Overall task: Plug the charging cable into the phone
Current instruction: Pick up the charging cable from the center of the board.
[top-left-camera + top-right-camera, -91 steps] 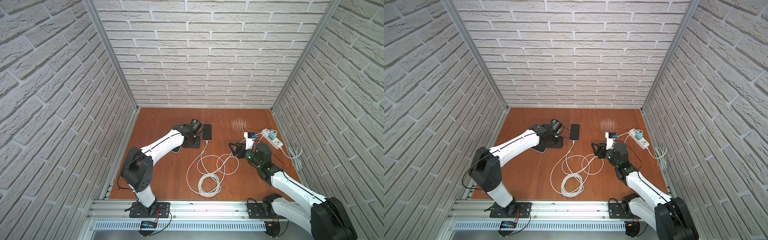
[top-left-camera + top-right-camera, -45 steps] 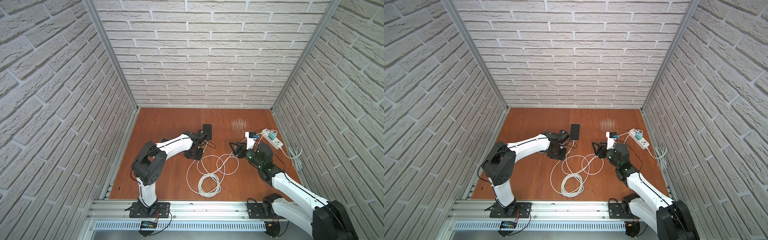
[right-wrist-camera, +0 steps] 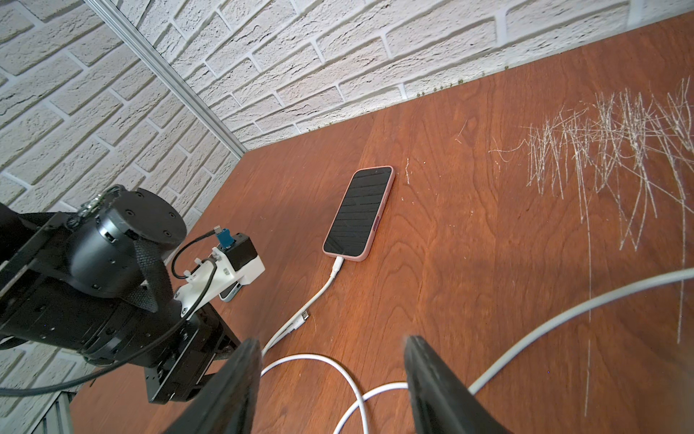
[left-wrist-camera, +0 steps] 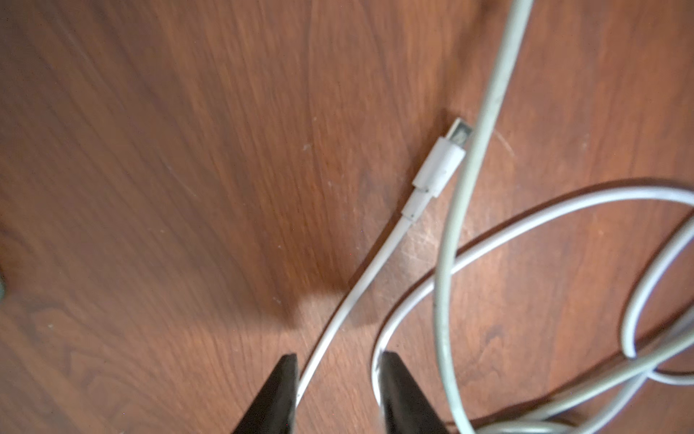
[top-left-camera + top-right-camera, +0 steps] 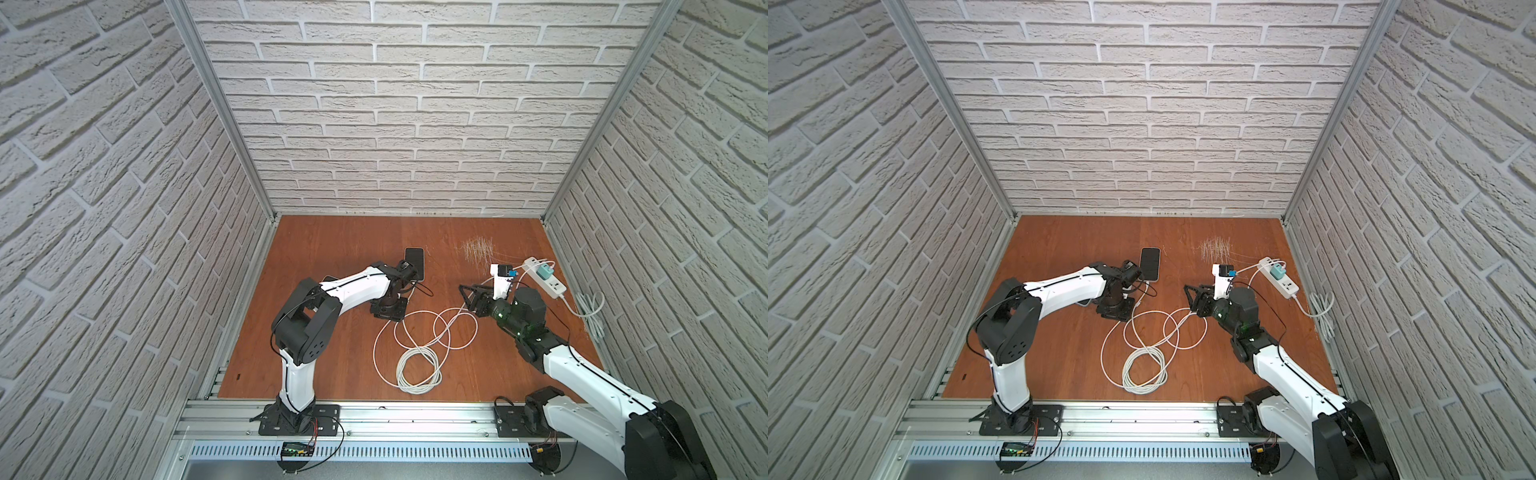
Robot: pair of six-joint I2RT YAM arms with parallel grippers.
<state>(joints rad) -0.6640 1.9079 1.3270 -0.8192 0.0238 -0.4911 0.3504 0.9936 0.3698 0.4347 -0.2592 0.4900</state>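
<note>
Left claw (image 4: 338, 357), pulled back to 7 o'clock of the phone (image 3: 358, 212), has narrowed, unclamped, astride the charging cable (image 4: 360, 285); right claw (image 3: 332, 344) gapes empty; plug (image 4: 439, 165) pickup seems next.

This looks like a robotics lab test cell, not a home. The brick walls (image 5: 374, 124) are only patterned panels, fixed between aluminium posts (image 5: 221, 112) on three sides. Two white and black robot arms, the left arm (image 5: 357, 286) and the right arm (image 5: 582, 374), are bolted on an aluminium rail (image 5: 415, 415) at the front of a scratched wooden bench (image 5: 332, 249). A small circuit board (image 5: 296, 449) with loose wires sits below the rail, and a power strip (image 5: 546, 282) lies on the bench.
</note>
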